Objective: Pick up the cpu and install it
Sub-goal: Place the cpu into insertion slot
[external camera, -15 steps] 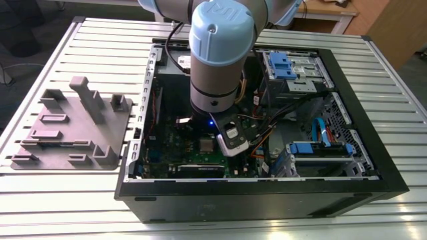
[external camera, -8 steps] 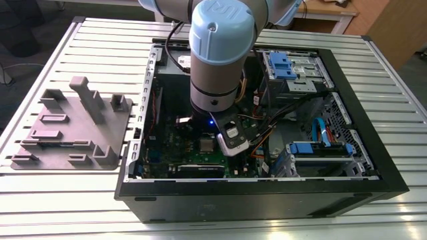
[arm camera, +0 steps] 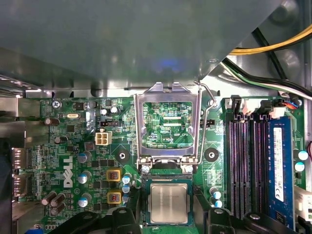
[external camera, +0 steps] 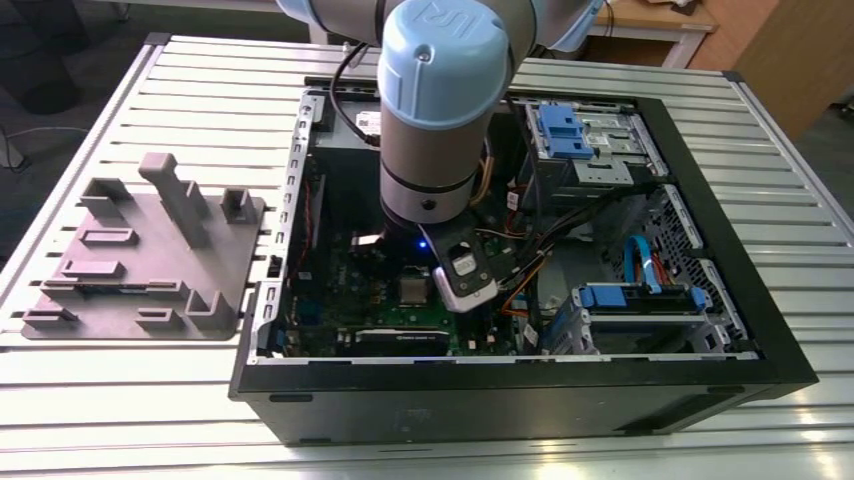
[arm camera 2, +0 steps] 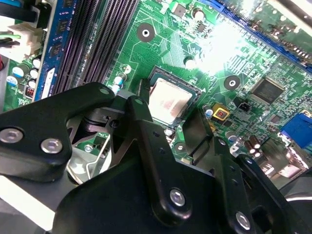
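The cpu (arm camera: 168, 203), a small square chip with a silver-grey top, lies flat in the dark socket of the green board (arm camera: 73, 146). It also shows in the second wrist view (arm camera 2: 168, 101) and the exterior view (external camera: 415, 291). My gripper (arm camera: 168, 213) hangs right over it, open. Its black fingers (arm camera: 132, 214) stand on either side of the socket, a little apart from the chip's edges. In the second wrist view the gripper (arm camera 2: 168, 111) straddles the chip the same way. The socket's metal load frame (arm camera: 168, 122) is flipped up and open beside the chip.
The arm (external camera: 427, 190) reaches down into the open computer case (external camera: 747, 330). Long black memory slots (arm camera: 243, 165) and a blue memory stick (arm camera: 278, 165) run beside the socket. Cables (arm camera: 273, 46) and blue drive bays (external camera: 574, 130) crowd the case. A grey fixture tray (external camera: 147, 250) lies on the slatted table.
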`<state>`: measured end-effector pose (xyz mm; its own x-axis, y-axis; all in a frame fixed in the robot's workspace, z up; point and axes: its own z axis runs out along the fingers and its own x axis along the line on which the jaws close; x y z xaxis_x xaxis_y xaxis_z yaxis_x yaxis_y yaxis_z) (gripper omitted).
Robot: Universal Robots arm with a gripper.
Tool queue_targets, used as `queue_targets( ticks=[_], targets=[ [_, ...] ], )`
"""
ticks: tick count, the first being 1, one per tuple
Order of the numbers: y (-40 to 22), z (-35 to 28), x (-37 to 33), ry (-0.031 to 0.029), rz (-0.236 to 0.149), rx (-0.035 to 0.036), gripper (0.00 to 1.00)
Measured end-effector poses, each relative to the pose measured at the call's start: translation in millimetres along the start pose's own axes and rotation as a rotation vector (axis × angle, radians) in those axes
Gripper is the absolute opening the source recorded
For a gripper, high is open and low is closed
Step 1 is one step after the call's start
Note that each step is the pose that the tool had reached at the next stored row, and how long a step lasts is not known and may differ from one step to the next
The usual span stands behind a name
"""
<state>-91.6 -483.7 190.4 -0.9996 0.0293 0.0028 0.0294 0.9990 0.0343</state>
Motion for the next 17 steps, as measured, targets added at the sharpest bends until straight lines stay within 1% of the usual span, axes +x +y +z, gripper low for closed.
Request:
queue_targets(
  ticks=[12,14,15,17],
  targets=[
    [0.0,0.1,0.3,-0.0001,0.000,0.0000,0.54],
    [0.0,0.1,0.3,-0.0002,0.000,-0.0001,0.53],
    [0.0,0.1,0.3,-0.0001,0.000,-0.0001,0.45],
    [0.0,0.1,0.4,-0.0001,0.000,-0.0001,0.45]
  ],
)
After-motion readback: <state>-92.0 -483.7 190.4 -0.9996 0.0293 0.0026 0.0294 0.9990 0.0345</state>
